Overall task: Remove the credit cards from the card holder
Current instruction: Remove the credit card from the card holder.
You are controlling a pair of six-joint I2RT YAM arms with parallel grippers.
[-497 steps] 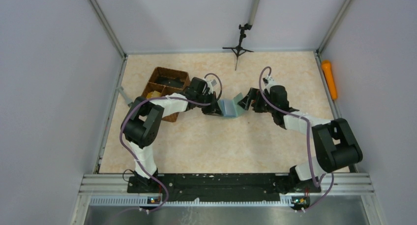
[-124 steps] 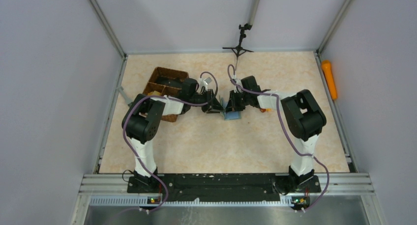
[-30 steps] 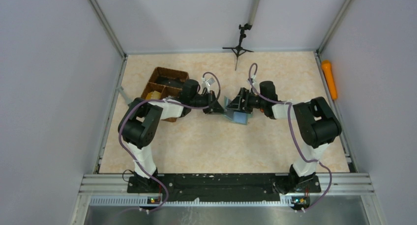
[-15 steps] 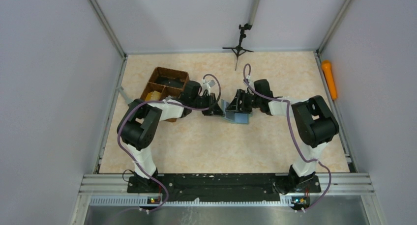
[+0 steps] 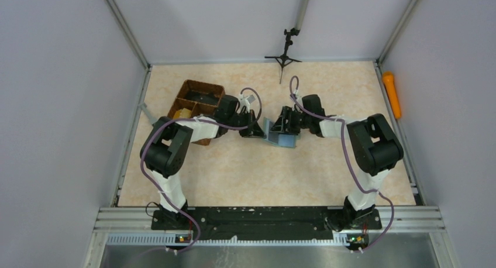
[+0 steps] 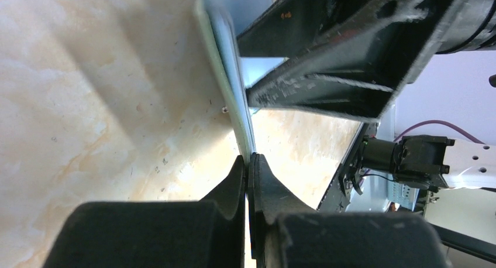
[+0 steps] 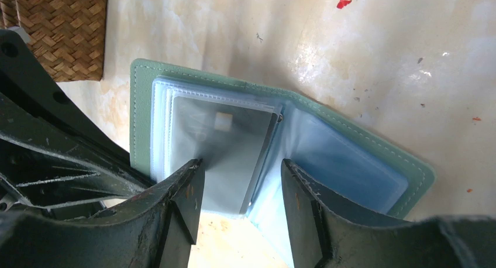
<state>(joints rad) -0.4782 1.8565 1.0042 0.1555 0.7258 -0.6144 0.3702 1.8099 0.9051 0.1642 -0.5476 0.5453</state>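
Observation:
The grey-green card holder (image 7: 281, 95) lies open in mid-table (image 5: 279, 137), its blue-grey inside and clear sleeves showing. One greyish credit card (image 7: 219, 145) sits in the left stack of sleeves. My left gripper (image 6: 251, 158) is shut on the edge of the holder's raised left flap (image 6: 225, 57) and appears from above as (image 5: 257, 129). My right gripper (image 7: 241, 174) is open, its fingers (image 7: 190, 189) on either side of the card's near end, with a gap on the right side. From above it is over the holder (image 5: 285, 125).
A brown wicker tray (image 5: 196, 101) with a yellow block (image 5: 184, 111) stands behind the left arm; its corner shows in the right wrist view (image 7: 64, 28). A small black tripod (image 5: 285, 54) stands at the back. An orange object (image 5: 391, 94) lies outside the right rail.
My right gripper has shifted slightly left over the holder and its jaws have narrowed around the card. The left gripper stays pinched on the flap.

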